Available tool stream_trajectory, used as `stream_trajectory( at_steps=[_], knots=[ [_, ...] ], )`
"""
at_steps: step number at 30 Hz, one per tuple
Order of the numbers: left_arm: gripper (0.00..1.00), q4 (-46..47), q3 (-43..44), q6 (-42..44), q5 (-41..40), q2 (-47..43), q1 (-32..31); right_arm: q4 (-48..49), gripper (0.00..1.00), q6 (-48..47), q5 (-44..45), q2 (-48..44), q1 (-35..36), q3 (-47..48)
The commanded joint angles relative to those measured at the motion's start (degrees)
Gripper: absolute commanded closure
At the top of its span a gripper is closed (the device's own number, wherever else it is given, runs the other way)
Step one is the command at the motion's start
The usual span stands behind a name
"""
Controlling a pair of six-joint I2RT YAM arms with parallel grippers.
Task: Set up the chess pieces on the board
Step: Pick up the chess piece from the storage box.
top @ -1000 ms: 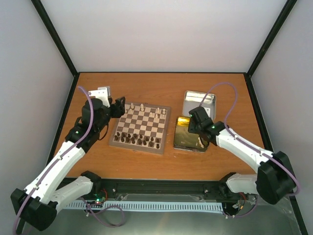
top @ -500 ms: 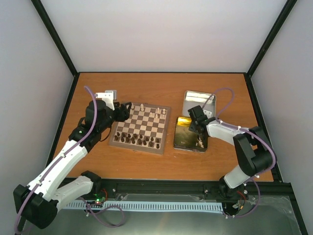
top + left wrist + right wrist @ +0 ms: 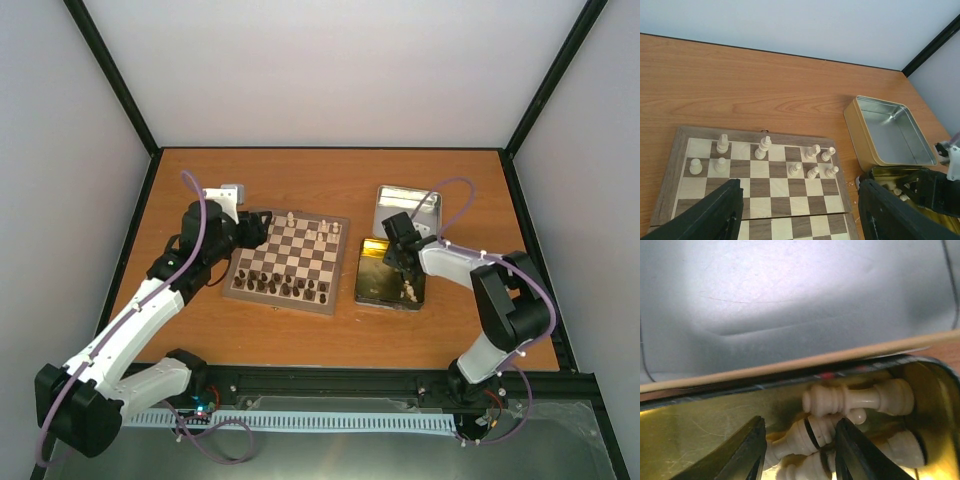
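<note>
Right gripper point(image 3: 800, 424), jaws part-open, straddles a lying chess piece point(image 3: 812, 432) in the tin point(image 3: 690, 430); left gripper point(image 3: 799, 186) open

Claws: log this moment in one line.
right claw | in gold tin, straddling a lying cream piece, grip unclear | left claw | open by board

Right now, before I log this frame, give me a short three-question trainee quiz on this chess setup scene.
1. True or false: the cream pieces standing on the board are all in its two far rows, seen from the arms.
2. The right gripper is down inside: A) the board B) the gold tin C) a bowl.
3. What is between the left gripper's fingers?
Key: 1 true; 2 B; 3 nothing, they stand open.
</note>
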Motion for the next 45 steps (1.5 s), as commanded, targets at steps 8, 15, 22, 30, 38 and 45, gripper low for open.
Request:
stream_trajectory(
  at_steps=[8,15,22,30,38,45],
  knots=[
    [0.36,3.62,0.92,-0.10,2.13,-0.55,1.56,-7.33,0.60,-5.28,-1.71,3.52,0.22,6.25],
    [0.36,3.55,1.04,-0.10,2.27,-0.60,1.75,-10.63,0.61,-5.65,-0.97,4.90,3.17,8.29],
    [0.36,3.63,0.40,-0.32,2.14,-1.10,1.79,-11.33,0.60,-4.50,0.68,6.25,5.68,8.68],
    [0.36,3.61,0.34,-0.43,2.53,-0.88,1.84,-12.93,0.51,-7.08,3.49,4.72,8.16,9.44],
    [0.36,3.76,0.15,-0.54,2.77,-0.66,1.84,-17.81,0.45,-3.60,5.05,4.36,8.30,11.20],
    [0.36,3.81,0.30,-0.45,2.82,-0.67,1.84,-16.97,0.43,-3.89,4.92,3.26,8.30,11.32]
  ],
)
